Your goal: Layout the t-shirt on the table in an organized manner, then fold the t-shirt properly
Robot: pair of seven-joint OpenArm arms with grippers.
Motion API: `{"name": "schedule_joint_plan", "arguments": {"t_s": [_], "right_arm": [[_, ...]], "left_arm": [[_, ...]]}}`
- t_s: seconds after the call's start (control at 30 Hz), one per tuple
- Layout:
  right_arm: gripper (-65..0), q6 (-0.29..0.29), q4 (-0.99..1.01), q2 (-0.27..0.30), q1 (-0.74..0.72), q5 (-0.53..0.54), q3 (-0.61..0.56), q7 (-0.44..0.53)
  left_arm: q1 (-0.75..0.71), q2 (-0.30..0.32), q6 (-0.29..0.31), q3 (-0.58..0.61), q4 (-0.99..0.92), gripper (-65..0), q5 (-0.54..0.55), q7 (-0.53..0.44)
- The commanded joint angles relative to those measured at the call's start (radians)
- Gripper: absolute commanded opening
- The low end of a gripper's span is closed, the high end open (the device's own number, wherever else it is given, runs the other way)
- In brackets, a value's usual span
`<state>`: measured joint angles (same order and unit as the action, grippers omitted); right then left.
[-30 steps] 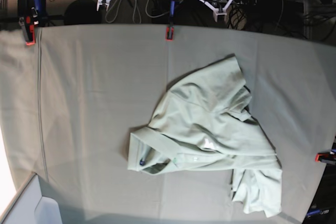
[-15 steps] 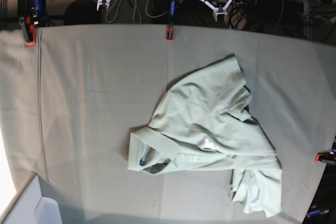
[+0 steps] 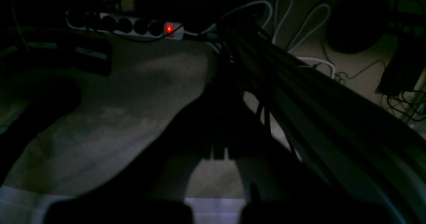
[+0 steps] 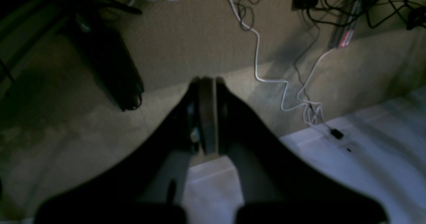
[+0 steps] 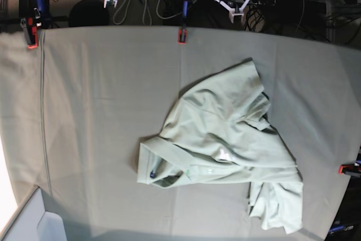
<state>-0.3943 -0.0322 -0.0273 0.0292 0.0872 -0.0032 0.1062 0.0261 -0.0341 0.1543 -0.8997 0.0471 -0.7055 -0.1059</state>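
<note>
**Crumpled shirt on the table, both grippers parked beyond the far edge**

The t-shirt [image 5: 225,148] lies in a rumpled heap on the table [image 5: 101,100], right of centre in the base view and towards the near edge. Its collar [image 5: 161,165] points to that view's left, with a small dark blue neck tag [image 5: 152,174] showing inside it. The body is bunched and folded over itself, one flap reaching up towards the far edge and another part trailing down to the lower right corner. The grey-green cloth covering the table is held by red-orange clamps: one at the far left corner [image 5: 31,35], one at the middle of the far edge [image 5: 181,35], and one at the right edge [image 5: 350,168].

Neither gripper touches the shirt. The right gripper [image 4: 208,114] hangs past the far edge over carpeted floor, its jaws pressed together with nothing between them; a white cable [image 4: 259,51] snakes across the floor beside it. The left gripper [image 3: 219,150] is seen in a very dark wrist view, so its fingers are only a silhouette, but they appear closed and empty. A power strip [image 3: 133,27] with a lit red switch lies on the floor beyond it, amid tangled cables.
</note>
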Motion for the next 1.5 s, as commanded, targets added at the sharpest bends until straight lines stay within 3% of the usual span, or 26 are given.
{"name": "schedule_joint_plan", "arguments": {"t_s": [0.0,1.47], "right_arm": [[-65.0,-0.036,0.001,0.005,0.005,0.009,-0.002,0.005],[-65.0,-0.036,-0.001,0.071,0.007,0.009,-0.002,0.005]], "left_arm": [[-0.001,-0.003,0.011,0.001,0.004,-64.7,0.002,-0.007],[-0.038,-0.003,0.012,0.004,0.006,-64.9,-0.004,0.001]]}}
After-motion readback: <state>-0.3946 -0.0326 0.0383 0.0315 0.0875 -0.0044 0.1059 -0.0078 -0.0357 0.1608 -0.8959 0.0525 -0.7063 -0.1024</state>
